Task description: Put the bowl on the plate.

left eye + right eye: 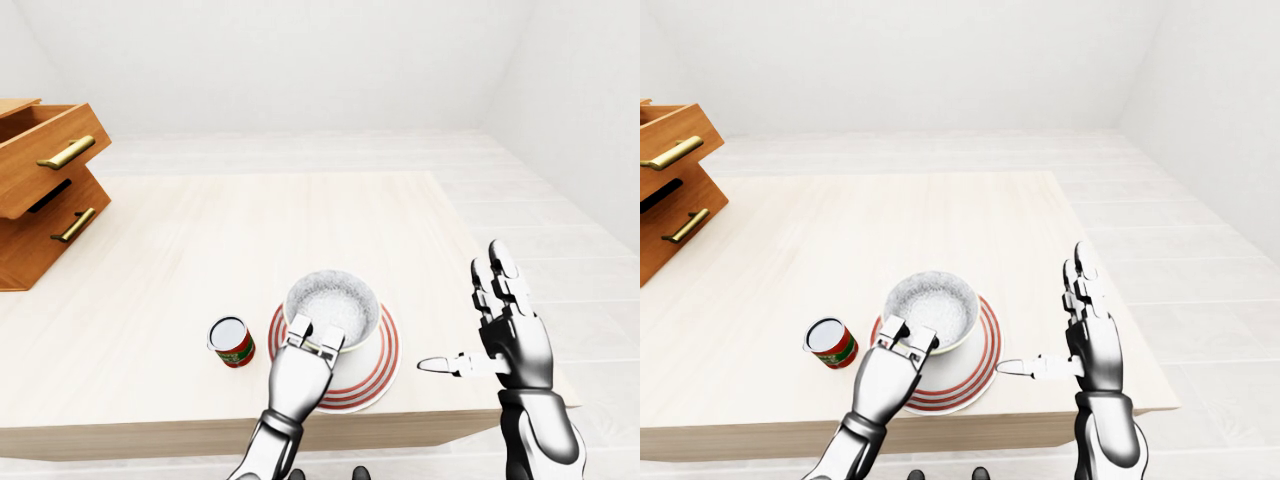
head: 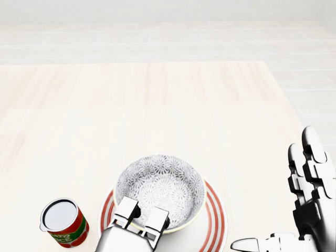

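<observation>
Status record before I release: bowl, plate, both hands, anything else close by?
plate: red-striped, low in head view
bowl: patterned, upright, over plate; contact unclear
left hand: fingers hooked over bowl's lower rim
right hand: open, empty, far right
can: upright, left of plate, not touching
wooden drawer unit: far left, on the table

Head view is looking steeply down, close over the table (image 2: 157, 105). Both eye views are looking from farther off, slanting down, sharing with it the bowl (image 1: 332, 300), plate (image 1: 386, 350) and can (image 1: 231, 341).
</observation>
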You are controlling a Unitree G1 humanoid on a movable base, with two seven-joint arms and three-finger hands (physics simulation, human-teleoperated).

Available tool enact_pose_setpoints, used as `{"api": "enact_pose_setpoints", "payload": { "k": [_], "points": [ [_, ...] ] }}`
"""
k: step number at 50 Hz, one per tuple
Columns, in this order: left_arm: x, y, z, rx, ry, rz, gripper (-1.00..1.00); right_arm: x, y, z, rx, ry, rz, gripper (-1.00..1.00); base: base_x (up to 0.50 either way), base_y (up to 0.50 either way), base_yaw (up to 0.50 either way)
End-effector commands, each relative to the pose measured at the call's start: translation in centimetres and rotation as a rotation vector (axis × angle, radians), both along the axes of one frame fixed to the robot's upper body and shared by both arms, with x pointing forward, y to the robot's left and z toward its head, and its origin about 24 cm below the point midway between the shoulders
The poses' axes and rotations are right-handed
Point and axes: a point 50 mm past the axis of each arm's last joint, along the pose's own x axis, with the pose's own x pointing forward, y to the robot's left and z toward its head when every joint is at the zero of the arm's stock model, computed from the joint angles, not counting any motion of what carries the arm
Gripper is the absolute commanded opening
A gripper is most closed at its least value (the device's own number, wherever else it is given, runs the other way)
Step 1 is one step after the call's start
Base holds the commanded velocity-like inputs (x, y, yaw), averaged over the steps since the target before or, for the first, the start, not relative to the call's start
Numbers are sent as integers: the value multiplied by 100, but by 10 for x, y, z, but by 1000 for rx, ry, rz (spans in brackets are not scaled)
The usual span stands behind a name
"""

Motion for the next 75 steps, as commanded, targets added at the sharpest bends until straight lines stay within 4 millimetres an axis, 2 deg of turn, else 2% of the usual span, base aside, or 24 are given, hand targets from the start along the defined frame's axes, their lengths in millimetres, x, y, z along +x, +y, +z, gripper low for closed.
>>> {"api": "enact_pose_setpoints", "payload": {
  "k": [1,75],
  "points": [
    [-3,-3,3,22,-48,-6,-100,2,0,0,-4,4,-2,100,0,0,0],
    [0,-2,-25,45,27,-7,-100,0,1,0,-3,3,0,100,0,0,0]
  ]
}}
